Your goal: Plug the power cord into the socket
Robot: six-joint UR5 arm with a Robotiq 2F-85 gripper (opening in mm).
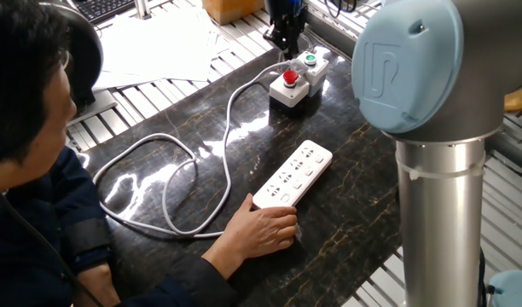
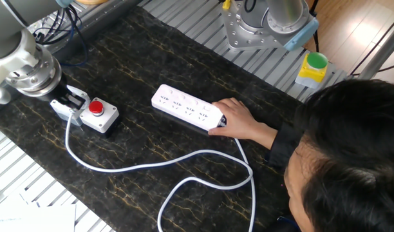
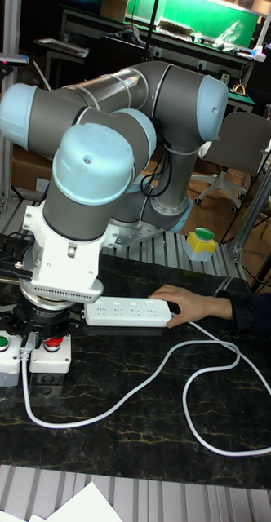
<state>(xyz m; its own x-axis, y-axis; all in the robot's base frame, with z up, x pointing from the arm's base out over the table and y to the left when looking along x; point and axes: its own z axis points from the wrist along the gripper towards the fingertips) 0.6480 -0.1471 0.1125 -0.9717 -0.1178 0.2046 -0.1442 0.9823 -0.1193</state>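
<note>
The socket [image 1: 295, 173] [image 2: 184, 106] [image 3: 123, 312] is a flat white strip lying mid-table, and a person's hand [image 1: 263, 232] [image 2: 239, 120] rests on its near end. The white power cord [image 1: 227, 128] [image 2: 139, 166] [image 3: 152, 379] loops across the dark table. Its plug [image 2: 60, 107] lies beside the button boxes. My gripper [image 1: 287, 41] [image 2: 73, 99] [image 3: 29, 336] hangs low over that plug, its black fingers nearly closed. Whether they touch the plug is not visible.
Two grey boxes, one with a red button and one with a green, stand right by the gripper. The robot base [image 2: 261, 22] and a yellow box with a green button [image 2: 311, 69] stand at the table's edge. The person's head and arm [image 1: 39, 170] fill one side.
</note>
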